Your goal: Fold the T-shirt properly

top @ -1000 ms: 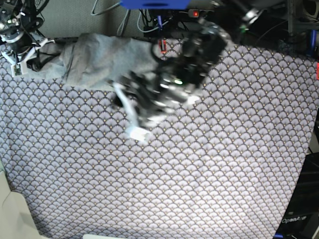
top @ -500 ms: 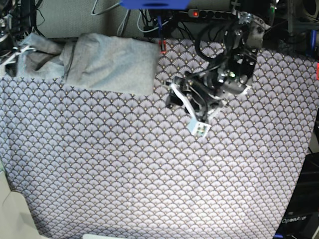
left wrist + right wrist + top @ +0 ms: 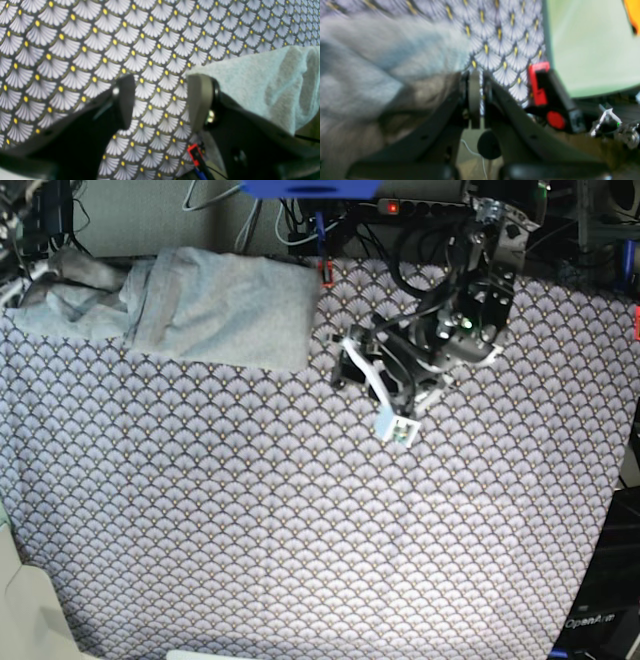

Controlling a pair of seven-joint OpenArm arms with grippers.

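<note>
— How many things are out there?

— One T-shirt (image 3: 215,305), light grey, lying in a folded heap at the far edge of the worktop (image 3: 300,530), which is draped in a scallop-patterned cloth (image 3: 250,510). Two arms, though only one is plainly visible from above.

— Where is the shirt from the claws?

— It lies just off to one side of the left claw (image 3: 350,365), apart from it. In the left wrist view the shirt's edge (image 3: 262,80) sits just behind one pad (image 3: 198,100), with nothing but patterned cloth between the two pads.

— So that claw is released?

— Yes, jaws spread, empty. The arm reaches in from the far side, bent low over the cloth, claw pointing toward the shirt.

— And the right one?

— The right claw (image 3: 477,97) is clenched, pads pressed together with nothing between them. Grey fabric (image 3: 382,70) lies just beside it, blurred. A red-and-black block (image 3: 545,97) sits near its other side.
</note>
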